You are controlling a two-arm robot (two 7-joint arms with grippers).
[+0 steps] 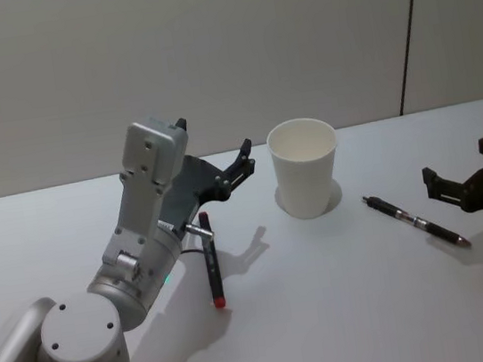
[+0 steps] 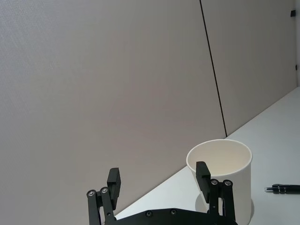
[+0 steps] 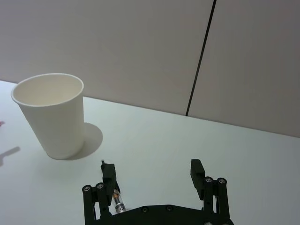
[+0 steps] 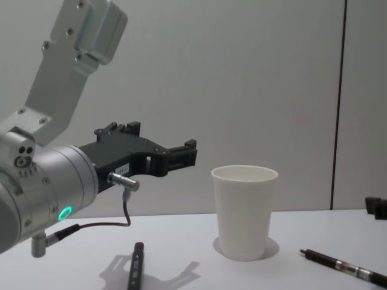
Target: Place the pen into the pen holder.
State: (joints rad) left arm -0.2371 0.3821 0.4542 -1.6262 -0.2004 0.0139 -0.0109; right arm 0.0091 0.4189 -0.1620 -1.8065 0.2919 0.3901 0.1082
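Note:
The pen holder, a plain white paper cup, stands upright near the table's middle. On the table to its left lies a dark pen with a red tip. My left gripper hovers above that pen, open, holding nothing and pointing toward the cup. To the cup's right lies a black pen. Low over the table just to the right of this pen, my right gripper is open, with the pen's end showing beside one finger. The cup stands beyond it.
The white table ends at a grey panelled wall close behind the cup. The left arm's cable hangs down beside the red-tipped pen. A bare stretch of table lies in front of the cup and pens.

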